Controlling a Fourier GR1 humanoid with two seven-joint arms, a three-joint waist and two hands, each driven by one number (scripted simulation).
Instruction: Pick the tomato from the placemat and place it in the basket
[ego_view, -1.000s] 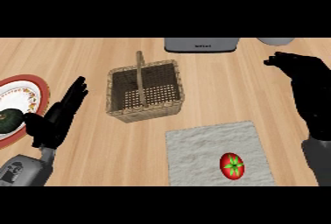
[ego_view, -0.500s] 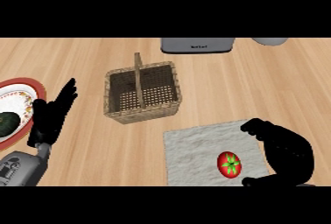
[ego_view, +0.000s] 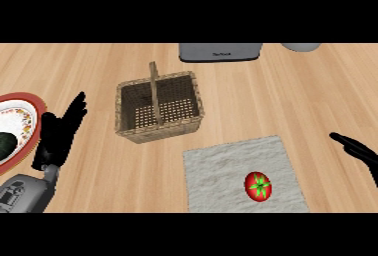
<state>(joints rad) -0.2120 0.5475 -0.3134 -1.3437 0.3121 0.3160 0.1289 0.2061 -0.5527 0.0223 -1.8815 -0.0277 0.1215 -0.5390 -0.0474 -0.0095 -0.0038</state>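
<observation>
— So how much of the task can be counted as done?

— Nothing as yet. The round red tomato with its green star-shaped calyx (ego_view: 258, 186) is seen lying on the pale grey textured placemat (ego_view: 221, 165), towards the near right corner of that mat, itself spread by the near edge of the light wooden worktop (ego_view: 295, 100). The square woven wicker basket with an upright handle (ego_view: 158, 106) is placed further back, around the middle of the worktop, and nothing is seen inside it. The whole of the work is judged to be left: grasp, lift, carry, release.

— And how are the hands posed?

— The black right hand (ego_view: 359, 150) is shown only in part at the right edge, apart from the placemat and from the tomato; its visible fingers are stretched out and nothing is held. The black left hand (ego_view: 63, 131) is kept near the left edge, fingers straight and pointing away, at rest beside a white plate with a red rim (ego_view: 18, 117); nothing is held by it either.
</observation>
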